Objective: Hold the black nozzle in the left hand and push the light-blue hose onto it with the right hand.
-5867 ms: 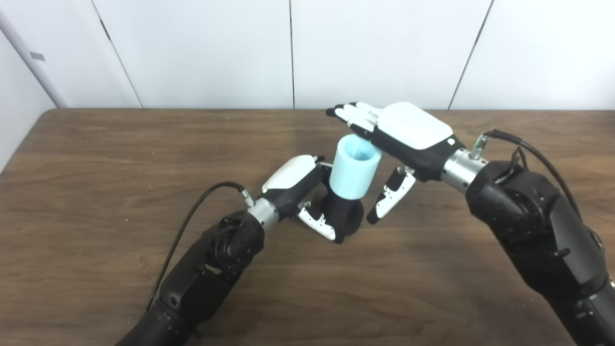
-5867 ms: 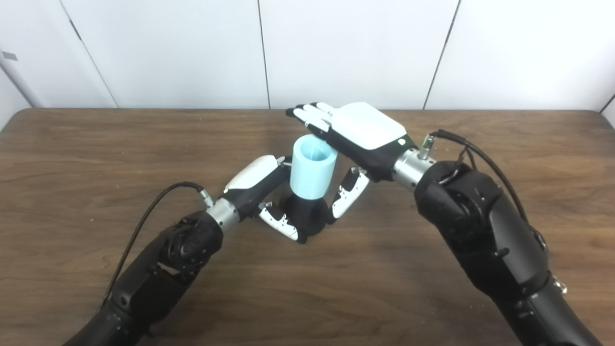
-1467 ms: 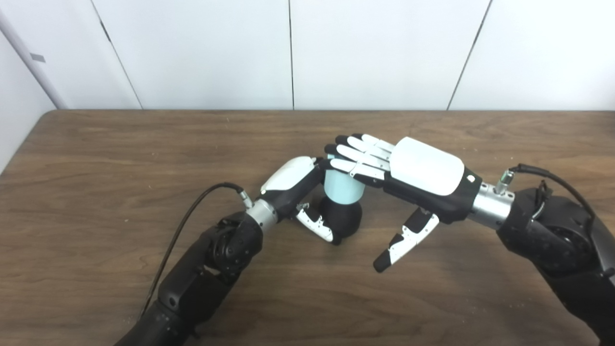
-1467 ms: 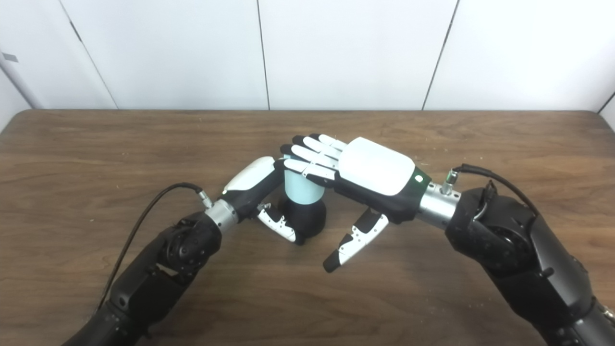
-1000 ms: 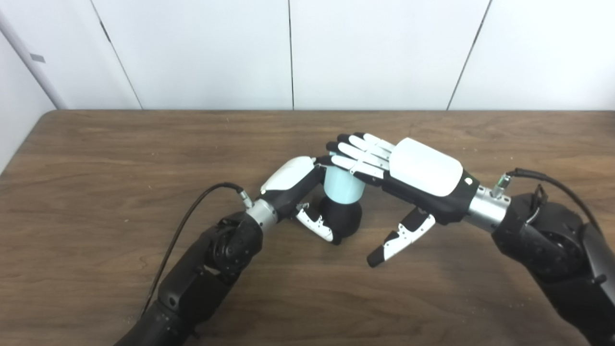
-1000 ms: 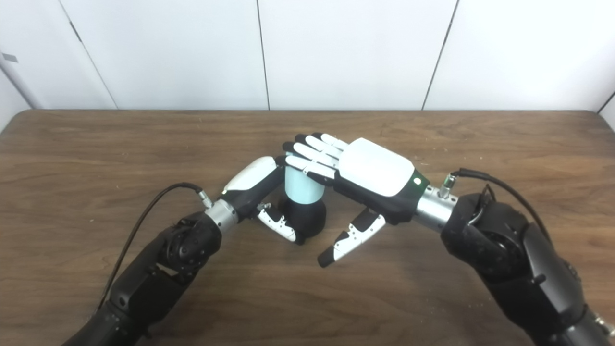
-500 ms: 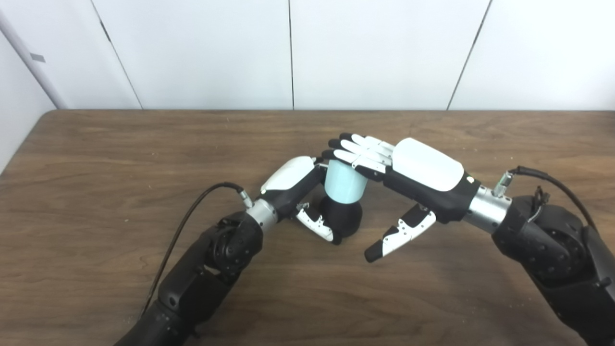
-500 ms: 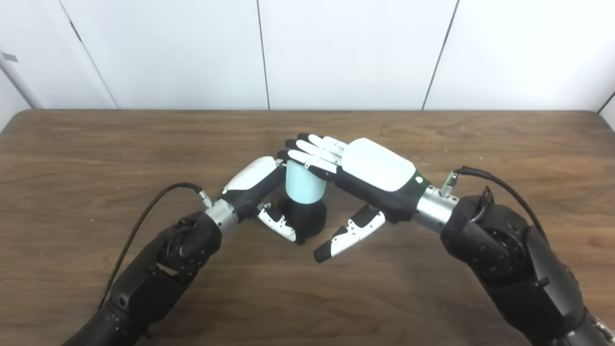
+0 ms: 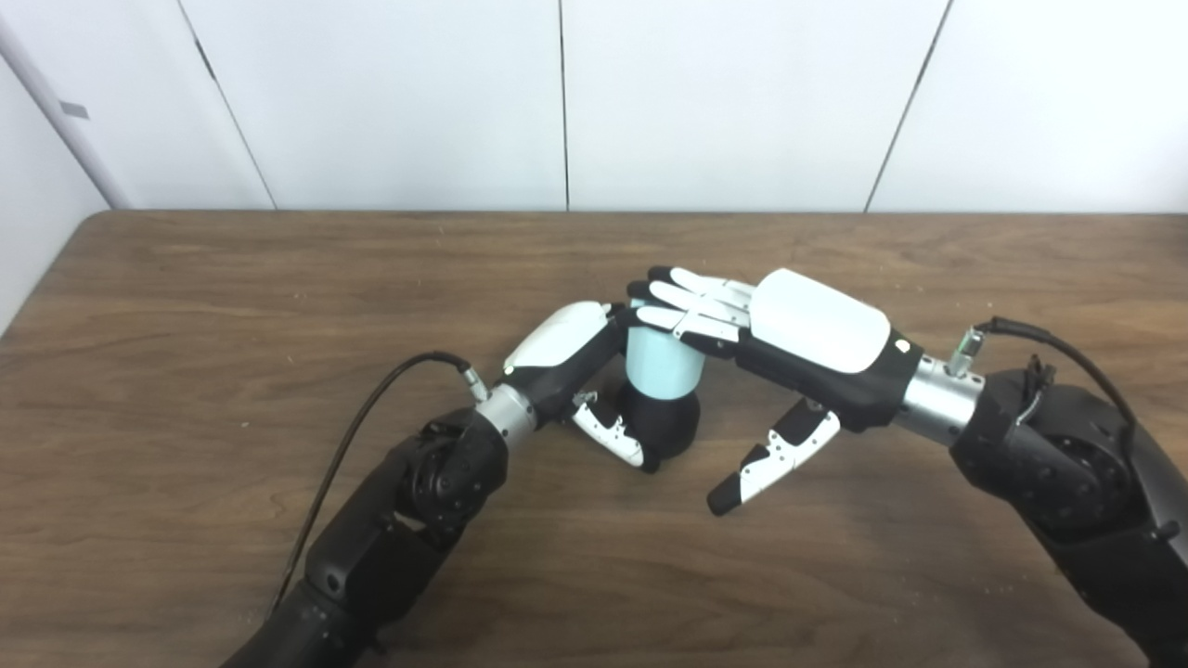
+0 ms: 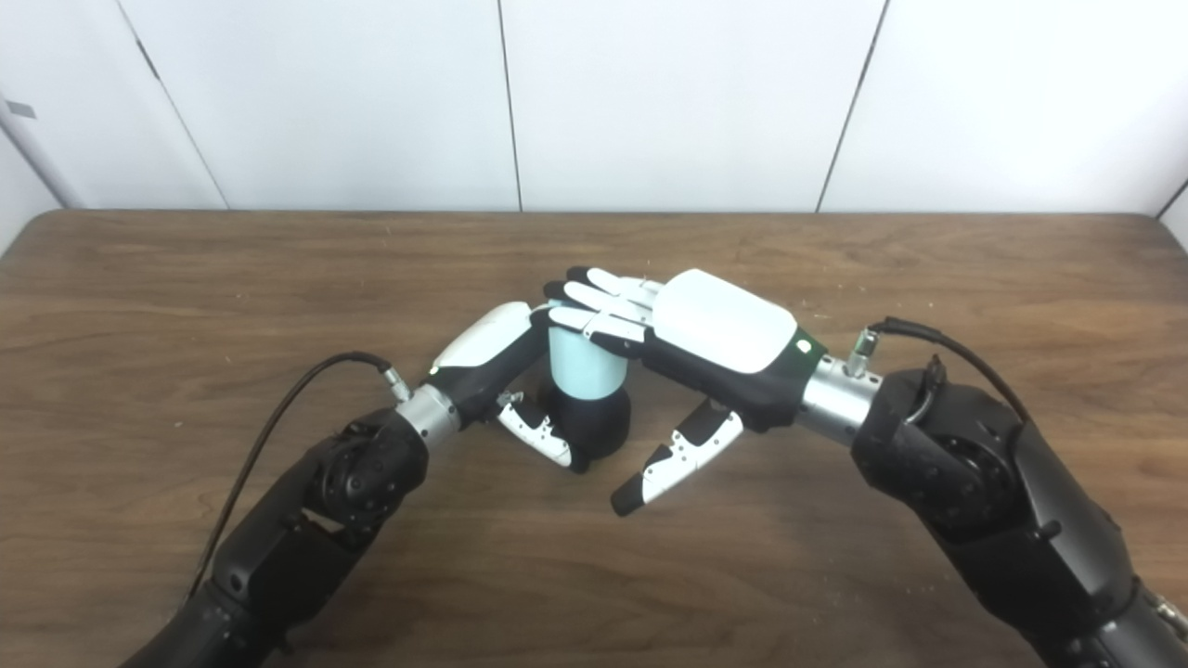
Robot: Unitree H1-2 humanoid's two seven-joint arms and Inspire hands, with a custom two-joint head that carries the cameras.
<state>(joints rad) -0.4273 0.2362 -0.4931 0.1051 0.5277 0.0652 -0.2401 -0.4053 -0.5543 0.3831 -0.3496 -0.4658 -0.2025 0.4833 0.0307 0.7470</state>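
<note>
The black nozzle (image 9: 661, 425) stands upright on the wooden table (image 9: 186, 306) near its middle. My left hand (image 9: 568, 357) is shut around the nozzle's base, thumb in front. The light-blue hose (image 9: 657, 364) is a short wide tube sitting upright on top of the nozzle. My right hand (image 9: 789, 339) is open and flat, palm down, its fingers (image 9: 691, 306) lying on the hose's top rim, its thumb hanging free to the right. The hose's top opening is hidden under the fingers. The same scene shows in the right eye view, with the hose (image 10: 583, 365) under my right hand (image 10: 705, 334).
A black cable (image 9: 371, 417) runs from my left wrist over the table. White wall panels (image 9: 557, 93) stand behind the table's far edge.
Since 5.9 s ago my right hand moved level to lie flat on the hose's top, and the hose sits lower on the nozzle. Over the last second the hand tipped up slightly, then flattened again.
</note>
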